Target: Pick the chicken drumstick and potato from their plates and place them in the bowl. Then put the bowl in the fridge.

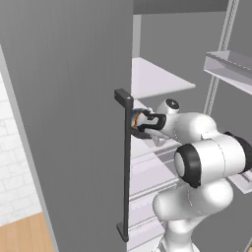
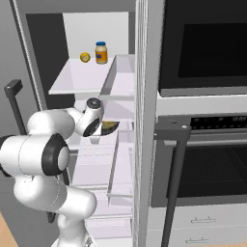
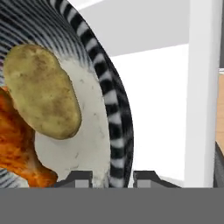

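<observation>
The white arm was seen reaching into the open tall grey fridge, past its long dark vertical handle, with the two-finger gripper held over a white middle shelf. In the hand view, the dark grey round bowl with the striped rim and speckled pale inside lay directly in front of the fingertips, its rim passing between them. Inside it were seen the rounded yellowish-tan potato and, to its left and lower, the orange-brown roasted chicken drumstick (partly cut off at the edge). Whether the jaws were clamped on the rim or slightly parted from it could not be told. On the shelf above, a small yellow fruit and a blue-lidded jar were standing.
</observation>
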Tool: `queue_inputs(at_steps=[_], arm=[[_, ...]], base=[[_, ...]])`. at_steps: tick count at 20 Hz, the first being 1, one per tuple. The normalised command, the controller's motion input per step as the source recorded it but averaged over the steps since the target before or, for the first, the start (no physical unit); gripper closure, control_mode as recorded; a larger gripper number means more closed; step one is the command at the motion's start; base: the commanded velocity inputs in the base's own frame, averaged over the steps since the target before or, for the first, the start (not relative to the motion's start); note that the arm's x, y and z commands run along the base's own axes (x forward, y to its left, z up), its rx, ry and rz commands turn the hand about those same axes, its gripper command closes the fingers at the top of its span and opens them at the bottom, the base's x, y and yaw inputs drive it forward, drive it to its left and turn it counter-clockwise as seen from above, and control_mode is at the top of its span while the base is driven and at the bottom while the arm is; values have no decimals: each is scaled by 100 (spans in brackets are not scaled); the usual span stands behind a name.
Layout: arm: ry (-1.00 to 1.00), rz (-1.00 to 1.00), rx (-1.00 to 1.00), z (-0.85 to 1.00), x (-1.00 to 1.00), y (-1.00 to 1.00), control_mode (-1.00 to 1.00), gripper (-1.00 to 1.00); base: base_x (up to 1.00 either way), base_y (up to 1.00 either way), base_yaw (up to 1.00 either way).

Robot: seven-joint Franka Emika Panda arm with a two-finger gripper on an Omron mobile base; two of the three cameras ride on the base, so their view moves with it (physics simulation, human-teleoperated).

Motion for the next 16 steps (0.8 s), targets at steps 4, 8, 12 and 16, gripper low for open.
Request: queue_inputs(at_steps=[4,8,12,16], arm=[[-15,0,0,-1,-8,0,-100,-100],[-8,-3,0,3,-25,0,-100,-100],[-2,-8,0,25,-50,3,-100,-100],[-2,-16,0,63,-52,0,-100,-100]], base=[[0,0,0],[0,0,0],[0,0,0],[0,0,0]])
